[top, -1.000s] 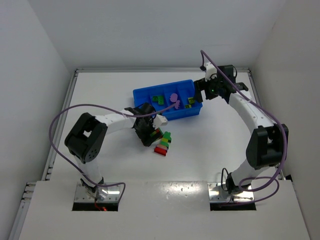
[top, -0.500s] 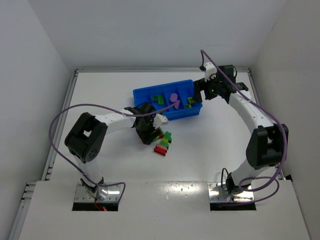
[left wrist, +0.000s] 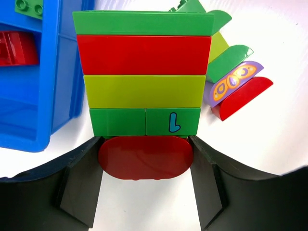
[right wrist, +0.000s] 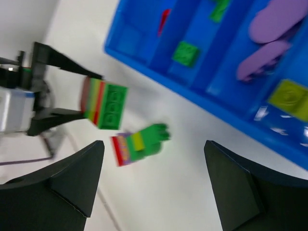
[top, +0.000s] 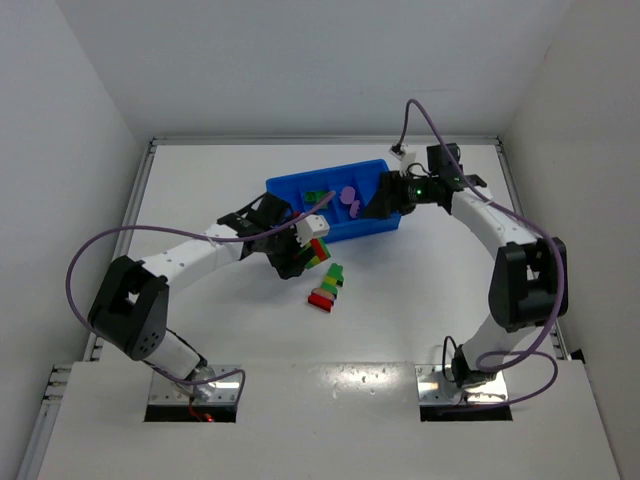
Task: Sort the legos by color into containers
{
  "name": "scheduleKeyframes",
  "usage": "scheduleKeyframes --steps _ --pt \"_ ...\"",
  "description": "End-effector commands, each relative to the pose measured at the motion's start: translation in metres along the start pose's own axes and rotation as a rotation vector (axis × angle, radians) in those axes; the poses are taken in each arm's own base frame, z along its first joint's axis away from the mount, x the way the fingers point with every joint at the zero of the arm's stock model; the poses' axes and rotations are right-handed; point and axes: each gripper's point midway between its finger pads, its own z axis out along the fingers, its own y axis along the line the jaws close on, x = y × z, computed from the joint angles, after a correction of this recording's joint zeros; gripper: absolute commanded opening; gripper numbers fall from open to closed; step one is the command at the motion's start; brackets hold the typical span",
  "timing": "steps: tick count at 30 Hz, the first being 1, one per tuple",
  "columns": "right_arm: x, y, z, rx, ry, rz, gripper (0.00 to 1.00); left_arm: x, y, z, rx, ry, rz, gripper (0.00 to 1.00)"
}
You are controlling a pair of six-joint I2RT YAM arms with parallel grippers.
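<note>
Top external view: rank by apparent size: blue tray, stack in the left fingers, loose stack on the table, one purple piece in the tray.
1. blue tray, by far the largest.
2. loose stack and held stack: look about alike; the held one is partly hidden, so unranked.
3. purple piece, smallest.

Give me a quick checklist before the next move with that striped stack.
1. Left fingers gripping the striped stack: ok, both press its bottom red brick.
2. Stack is one colour: not ok, green, red, yellow, green, red layers joined.
3. Right fingers free: ok, open, empty, at the blue tray.
4. Gap between stack and tray wall: cannot tell.
5. Second stack: not ok, lies unsorted on the table.
</note>
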Motion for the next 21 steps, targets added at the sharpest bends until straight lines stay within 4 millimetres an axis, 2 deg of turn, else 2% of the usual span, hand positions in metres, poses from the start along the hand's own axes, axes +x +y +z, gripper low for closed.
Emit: scheduleKeyframes --steps 1,3,4,10,13,20,21 --pt "-0.006 0.03 0.007 -0.215 -0.037 0.129 0.84 -0.022 0.007 -0.009 -0.022 -0.074 0.019 0.0" --pt "-0.007 0.041 0.01 -0.276 -0.033 0.186 0.83 -0.036 0.012 -0.015 -0.047 -0.109 0.011 0.0" --pt "-0.009 0.04 0.013 -0.289 -0.038 0.19 0.82 -0.036 0.013 -0.015 -0.055 -0.105 0.01 0.0" --pt "-0.012 0.048 0.021 -0.385 -0.01 0.276 0.77 -0.068 0.016 -0.027 -0.095 -0.193 0.023 0.0" --pt "-0.018 0.056 0.022 -0.429 -0.009 0.252 0.75 -0.078 0.015 -0.03 -0.103 -0.21 0.028 0.0" --pt "-0.01 0.067 0.035 -0.454 0.027 0.244 0.73 -0.098 0.009 -0.032 -0.104 -0.252 0.033 0.0" --pt "-0.012 0.071 0.037 -0.453 0.027 0.234 0.73 -0.107 0.007 -0.036 -0.104 -0.27 0.045 0.0"
